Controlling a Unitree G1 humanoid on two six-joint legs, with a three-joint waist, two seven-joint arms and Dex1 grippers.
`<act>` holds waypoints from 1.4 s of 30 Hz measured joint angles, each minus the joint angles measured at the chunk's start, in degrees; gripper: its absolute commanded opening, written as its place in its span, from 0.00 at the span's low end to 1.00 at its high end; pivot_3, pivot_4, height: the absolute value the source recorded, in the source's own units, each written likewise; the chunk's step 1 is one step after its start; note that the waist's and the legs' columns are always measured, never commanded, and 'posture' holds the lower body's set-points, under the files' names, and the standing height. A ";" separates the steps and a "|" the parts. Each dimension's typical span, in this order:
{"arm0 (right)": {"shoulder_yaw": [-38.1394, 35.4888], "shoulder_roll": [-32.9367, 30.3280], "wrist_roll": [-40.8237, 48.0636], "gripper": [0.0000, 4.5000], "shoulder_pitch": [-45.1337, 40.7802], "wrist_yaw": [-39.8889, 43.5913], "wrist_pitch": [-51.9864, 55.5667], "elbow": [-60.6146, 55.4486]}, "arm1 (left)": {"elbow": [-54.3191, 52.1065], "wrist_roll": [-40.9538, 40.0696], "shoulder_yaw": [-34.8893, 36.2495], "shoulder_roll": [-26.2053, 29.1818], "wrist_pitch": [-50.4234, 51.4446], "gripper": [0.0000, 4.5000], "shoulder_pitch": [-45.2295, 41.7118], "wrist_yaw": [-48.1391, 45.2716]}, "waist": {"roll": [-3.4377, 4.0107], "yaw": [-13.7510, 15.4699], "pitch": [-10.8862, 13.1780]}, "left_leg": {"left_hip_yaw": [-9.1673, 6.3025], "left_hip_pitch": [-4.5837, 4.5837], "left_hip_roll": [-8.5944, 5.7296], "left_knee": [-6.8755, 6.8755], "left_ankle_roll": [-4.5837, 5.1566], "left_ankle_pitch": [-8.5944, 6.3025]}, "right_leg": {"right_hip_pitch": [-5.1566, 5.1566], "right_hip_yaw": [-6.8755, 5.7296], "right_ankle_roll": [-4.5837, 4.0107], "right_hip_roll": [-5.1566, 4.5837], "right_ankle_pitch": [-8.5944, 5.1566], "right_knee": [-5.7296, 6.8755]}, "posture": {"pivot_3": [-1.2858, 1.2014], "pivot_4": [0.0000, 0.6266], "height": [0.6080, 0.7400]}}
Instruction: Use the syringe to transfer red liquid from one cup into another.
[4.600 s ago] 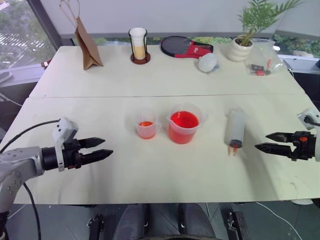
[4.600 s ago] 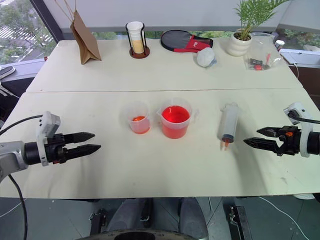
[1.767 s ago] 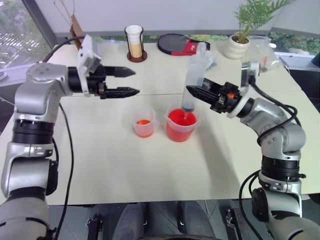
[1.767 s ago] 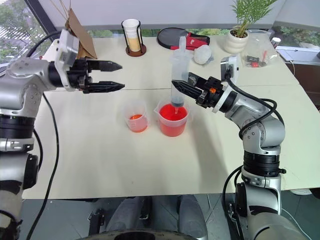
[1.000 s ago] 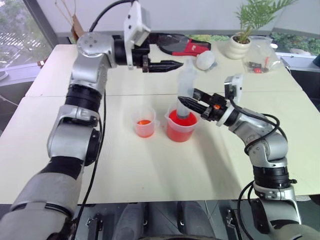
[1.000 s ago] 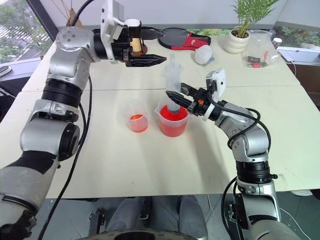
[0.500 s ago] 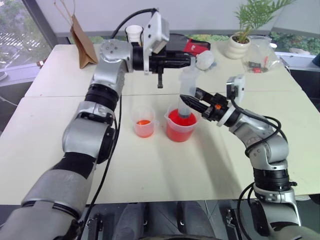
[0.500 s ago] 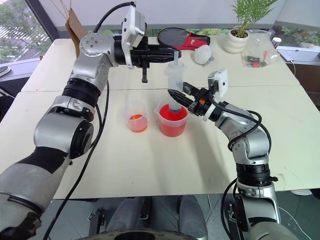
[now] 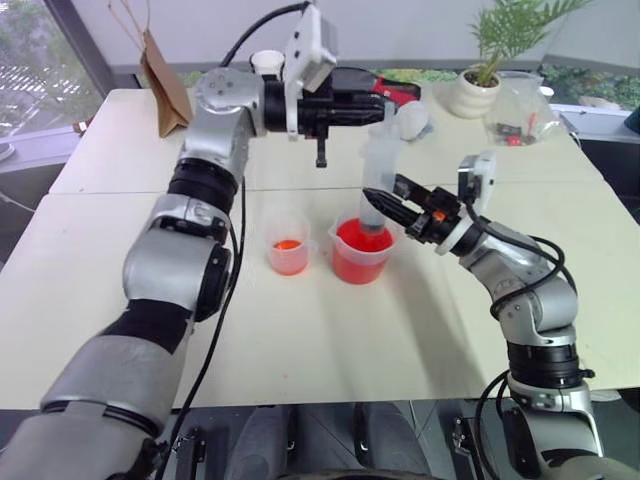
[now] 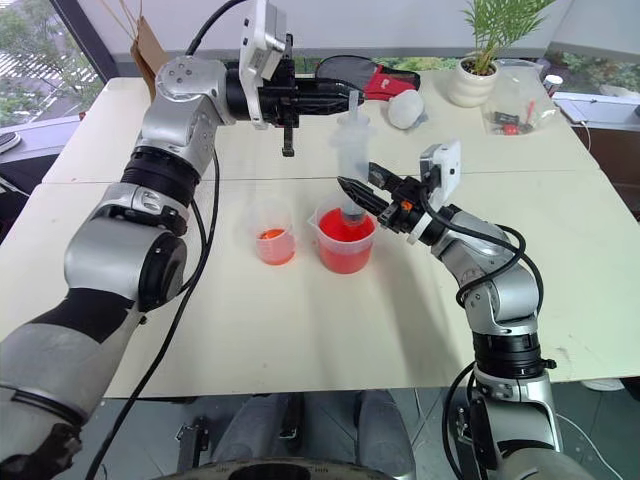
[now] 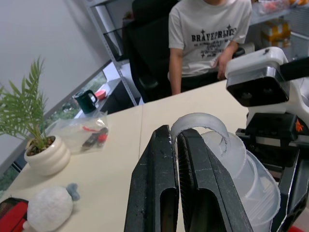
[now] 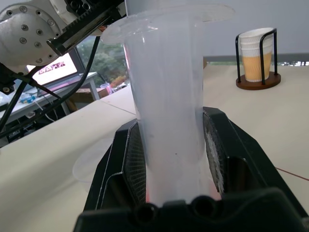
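Note:
The syringe (image 9: 374,178) stands upright with its tip down in the red liquid (image 9: 360,240) of the larger clear cup (image 9: 360,262) at mid-table. My right gripper (image 9: 385,205) comes in from the right and is shut on the syringe's barrel (image 12: 166,111), one finger (image 12: 129,159) on each side. My left gripper (image 9: 378,104) reaches across level from the left. Its fingers (image 11: 155,183) are shut on the plunger's top (image 11: 200,124). The smaller clear cup (image 9: 289,250) stands just left of the big one, with a little red liquid in its bottom.
Along the far edge are a brown paper bag (image 9: 165,85), a tall white cup in a wire holder (image 12: 256,55), a black-and-red paddle (image 10: 350,70), a white plush (image 9: 413,120), a potted plant (image 9: 488,92) and a plastic bag (image 9: 520,125). A person (image 11: 207,34) sits beyond the table.
My left gripper, already shut on the plunger's top a second ago, rose a little. The right gripper and the syringe stayed in the big cup.

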 measured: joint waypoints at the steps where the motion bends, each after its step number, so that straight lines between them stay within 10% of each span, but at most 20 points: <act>1: 0.00 0.02 -0.02 0.30 0.07 0.00 -0.13 0.00 | 0.16 -0.14 0.07 0.00 0.14 0.01 -0.11 0.00 | 0.00 0.00 0.00 | 0.00 0.00 0.00 0.00 0.00 0.00 | 0.00 0.00 0.00 0.00 0.00 0.00 | 0.52 0.24 1.00; 12: 0.31 1.03 -0.22 0.30 0.27 -0.26 -0.87 0.01 | 0.82 -0.51 1.80 0.16 0.72 0.01 -0.95 0.00 | 0.00 0.04 0.00 | 0.00 0.00 -0.01 0.00 0.00 0.00 | 0.00 0.00 0.00 0.00 0.00 0.00 | 0.52 0.24 1.00; 21: 2.80 -0.57 1.80 0.30 -1.01 0.29 3.13 -2.38 | -0.71 -1.04 2.66 4.50 6.47 0.87 -0.94 -1.80 | 0.00 -0.11 0.00 | -0.02 0.00 0.04 -0.01 0.00 0.00 | -0.03 0.00 0.00 0.04 0.00 0.02 | 0.52 0.24 1.00; 42: 0.81 -4.16 2.74 0.30 -11.43 0.45 4.60 2.27 | -33.96 -11.82 11.91 26.70 40.59 0.87 25.25 2.49 | -0.06 -0.07 0.03 | -0.18 0.05 0.08 0.00 -0.08 0.05 | 0.01 0.08 0.00 0.11 0.00 0.11 | 0.52 0.24 1.00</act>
